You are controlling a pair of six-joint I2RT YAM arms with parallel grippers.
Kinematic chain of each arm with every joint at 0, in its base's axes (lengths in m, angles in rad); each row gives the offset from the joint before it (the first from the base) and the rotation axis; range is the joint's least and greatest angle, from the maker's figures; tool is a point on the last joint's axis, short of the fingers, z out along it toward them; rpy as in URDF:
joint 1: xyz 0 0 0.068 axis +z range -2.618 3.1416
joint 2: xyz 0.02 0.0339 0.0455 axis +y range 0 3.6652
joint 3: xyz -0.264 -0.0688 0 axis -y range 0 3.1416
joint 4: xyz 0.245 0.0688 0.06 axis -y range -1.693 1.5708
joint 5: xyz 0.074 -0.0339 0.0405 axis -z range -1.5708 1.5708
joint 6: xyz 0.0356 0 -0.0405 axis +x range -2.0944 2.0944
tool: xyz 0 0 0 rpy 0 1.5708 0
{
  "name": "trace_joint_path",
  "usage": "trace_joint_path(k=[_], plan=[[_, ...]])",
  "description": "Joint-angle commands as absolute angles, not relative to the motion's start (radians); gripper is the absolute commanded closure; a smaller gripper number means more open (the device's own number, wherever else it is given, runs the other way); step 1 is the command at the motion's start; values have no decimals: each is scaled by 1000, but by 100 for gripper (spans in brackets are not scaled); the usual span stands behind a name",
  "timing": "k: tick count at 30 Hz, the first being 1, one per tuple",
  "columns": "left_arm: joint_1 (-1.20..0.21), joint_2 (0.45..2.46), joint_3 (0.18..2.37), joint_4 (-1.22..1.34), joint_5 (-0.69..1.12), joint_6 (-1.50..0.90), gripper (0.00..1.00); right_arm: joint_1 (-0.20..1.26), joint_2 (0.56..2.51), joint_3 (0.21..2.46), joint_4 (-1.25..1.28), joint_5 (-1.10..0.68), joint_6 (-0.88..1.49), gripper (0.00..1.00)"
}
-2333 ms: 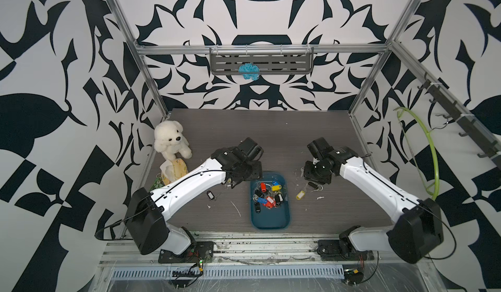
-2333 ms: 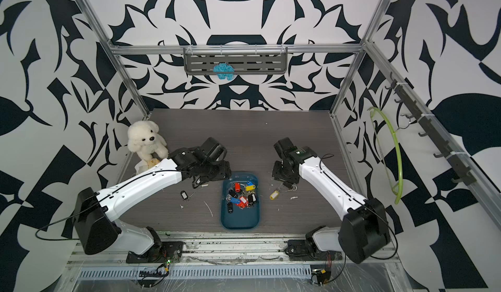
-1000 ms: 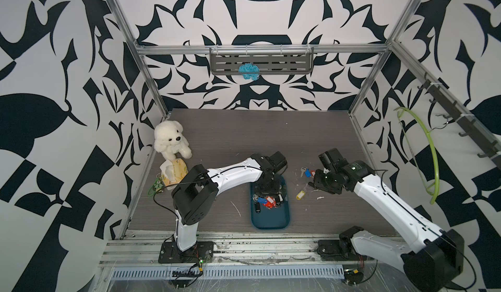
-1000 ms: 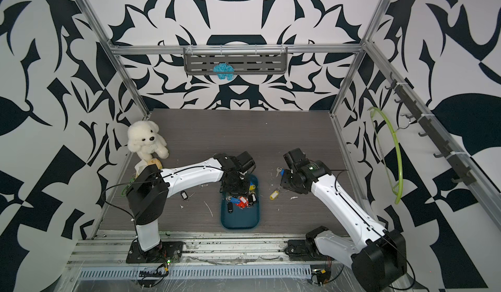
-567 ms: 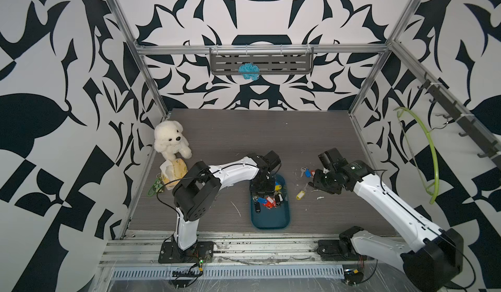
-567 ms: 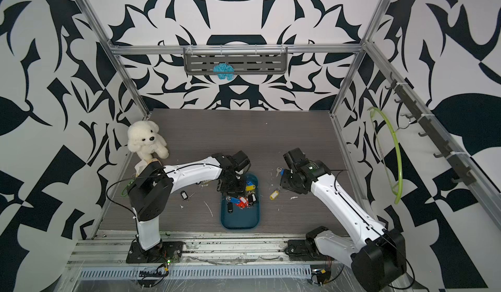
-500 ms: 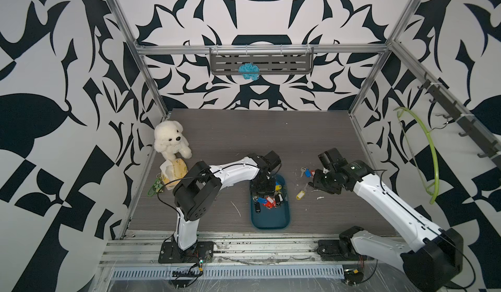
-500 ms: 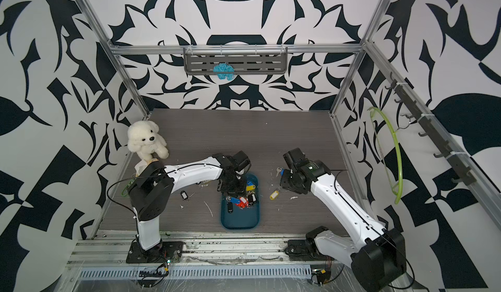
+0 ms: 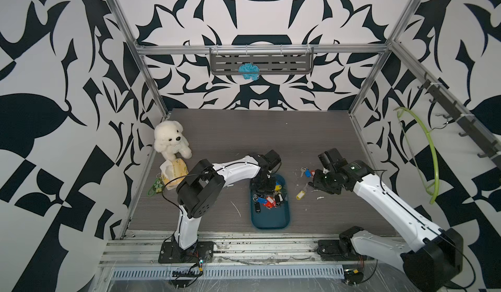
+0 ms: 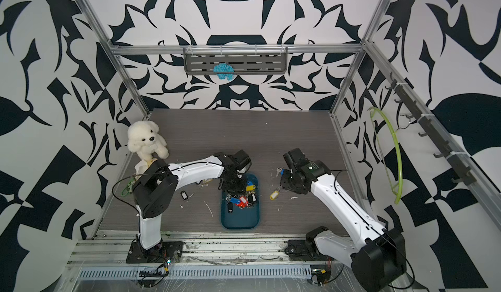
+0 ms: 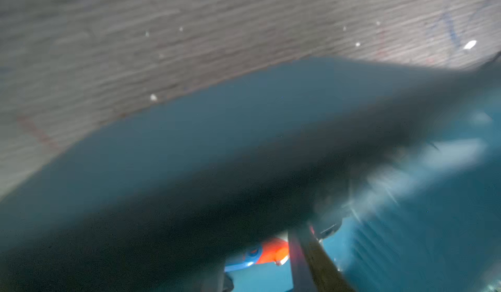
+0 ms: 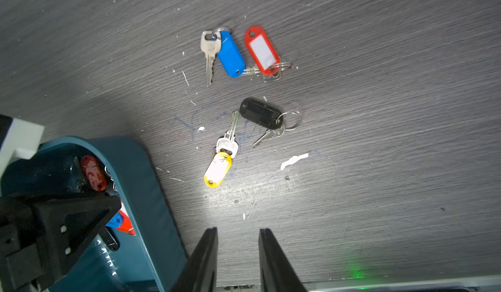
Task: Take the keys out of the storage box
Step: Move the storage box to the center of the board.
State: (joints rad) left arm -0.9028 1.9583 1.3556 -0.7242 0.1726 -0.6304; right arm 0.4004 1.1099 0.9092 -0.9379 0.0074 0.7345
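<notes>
The storage box [image 9: 271, 220] [image 10: 238, 221] is a shallow teal tray at the front middle of the table. A heap of keys [image 9: 267, 199] [image 10: 241, 199] with red, blue, yellow and black tags lies in its far half. My left gripper [image 9: 261, 189] [image 10: 233, 187] is down in the box's far end. The blurred left wrist view shows a red tag [image 11: 272, 251] and a blue tag [image 11: 241, 260] between my fingers [image 11: 306, 260]; whether they press on them I cannot tell. My right gripper [image 12: 238, 231] [image 9: 321, 186] hovers open and empty right of the box.
Four keys lie on the table right of the box, tagged blue [image 12: 229, 54], red [image 12: 261, 50], black [image 12: 260, 113] and yellow [image 12: 218, 170]. A black-tagged key [image 10: 184, 194] lies left of it. A plush bear [image 9: 170, 141] and a yellow packet [image 9: 174, 171] stand at the left edge.
My left gripper has shifted slightly right and toward the front, into the box's far end, sunk toward the heap, and its jaws have narrowed. The right arm has hardly moved.
</notes>
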Motion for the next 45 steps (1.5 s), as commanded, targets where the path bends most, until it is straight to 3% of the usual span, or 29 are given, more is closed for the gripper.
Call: trace_joint_path(k=[1, 25, 36, 45], plan=[[-905, 1993, 1366, -769, 196, -601, 60, 396, 1103, 910, -932, 9, 747, 69], [-942, 1939, 1376, -813, 239, -540, 62, 396, 1105, 900, -926, -1, 754, 69], [-964, 1856, 1355, -813, 201, -537, 45, 396, 1098, 895, -926, -7, 755, 68], [-1003, 1885, 1367, -841, 204, -510, 44, 396, 1095, 890, -922, -14, 757, 68]])
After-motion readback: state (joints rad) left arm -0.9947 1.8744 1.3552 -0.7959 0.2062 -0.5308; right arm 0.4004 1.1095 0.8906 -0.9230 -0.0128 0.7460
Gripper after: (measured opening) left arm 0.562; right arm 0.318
